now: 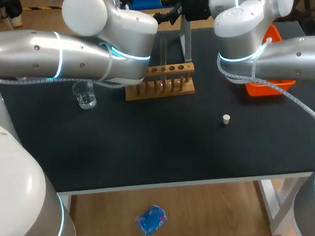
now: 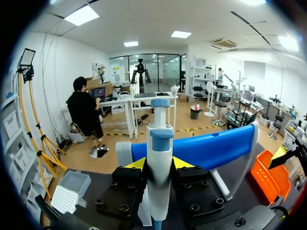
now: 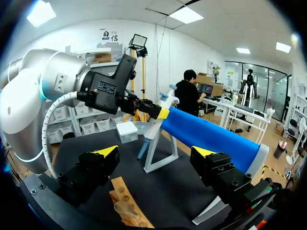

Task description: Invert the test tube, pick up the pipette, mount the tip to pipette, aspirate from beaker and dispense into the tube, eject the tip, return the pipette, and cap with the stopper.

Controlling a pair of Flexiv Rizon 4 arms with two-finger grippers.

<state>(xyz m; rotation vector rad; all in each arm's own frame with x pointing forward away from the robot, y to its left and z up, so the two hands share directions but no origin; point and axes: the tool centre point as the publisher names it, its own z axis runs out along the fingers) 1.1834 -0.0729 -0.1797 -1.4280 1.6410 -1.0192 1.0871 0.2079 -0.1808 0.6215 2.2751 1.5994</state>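
**Pipette gripped on its stand; most of the job done**

Judged late in the sequence, at the return of the pipette. At the far edge of the black desk (image 1: 149, 150), left fingers (image 2: 142, 164) closed from both sides on the white-and-blue plastic pipette (image 2: 159, 129), which by the right wrist view is being put back on the white metal stand (image 3: 154, 153). Right fingers (image 3: 106, 151) spread wide, holding nothing, above the wooden test tube rack (image 1: 161, 88) at the middle of the far half. Inverting probably done: clear glass test tube (image 3: 127, 209) upright in the rack, mouth seemingly up. Left to do: letting go of the pipette, capping. Small white stopper (image 1: 226, 119) loose on the desk, right of the middle, well apart from the tube.

Containers:
- Orange plastic tray (image 1: 270, 84) by the right edge, contents hidden behind the right arm (image 1: 282, 57).
- Clear plastic tip box (image 3: 127, 130) near the far edge, white tips inside.
- Clear glass beaker (image 1: 85, 95) toward the left edge, liquid level impossible to tell.
- Tube contents impossible to tell.
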